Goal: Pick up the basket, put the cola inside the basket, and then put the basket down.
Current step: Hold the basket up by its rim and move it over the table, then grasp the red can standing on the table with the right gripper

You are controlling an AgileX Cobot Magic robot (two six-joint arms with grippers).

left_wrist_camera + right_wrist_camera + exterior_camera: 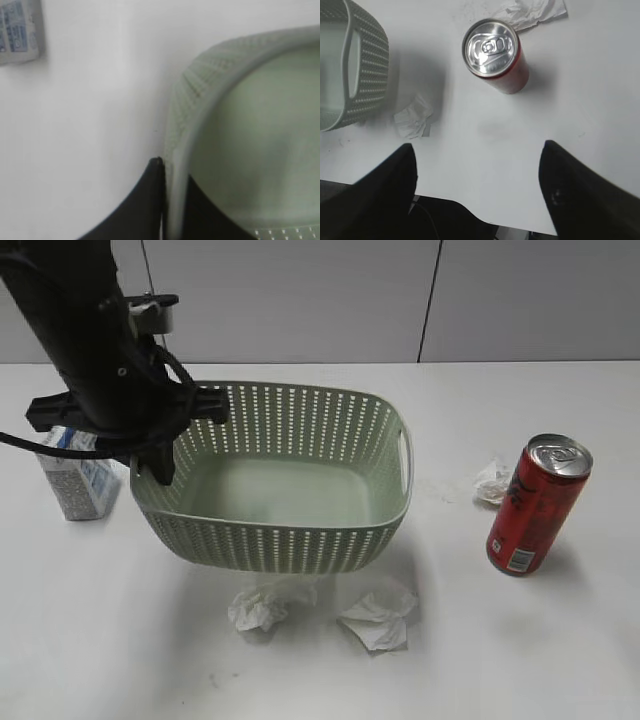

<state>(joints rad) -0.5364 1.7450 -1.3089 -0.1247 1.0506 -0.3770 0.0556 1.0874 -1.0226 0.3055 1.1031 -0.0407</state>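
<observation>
Basket [290,485] empty, left rim pinched by left claw [167,200]; cola [538,504] upright at 3 o'clock on worktop [560,640]. Right claw [477,165] spread, fingers cropped.

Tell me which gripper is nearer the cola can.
Right. The right gripper hangs open high over the table, still short of the upright cola can, not touching it. The left gripper is clamped on the basket rim at its far end from the can.

left gripper [160,455] clamped on left rim of basket [290,480], basket tilted, lifted off table [560,640], shadow under it | cola [538,504] upright, well right of basket | carton [78,475] left, behind arm | crumpled paper x2 [262,605] [380,617] below basket, one more [492,480] left of cola
</observation>
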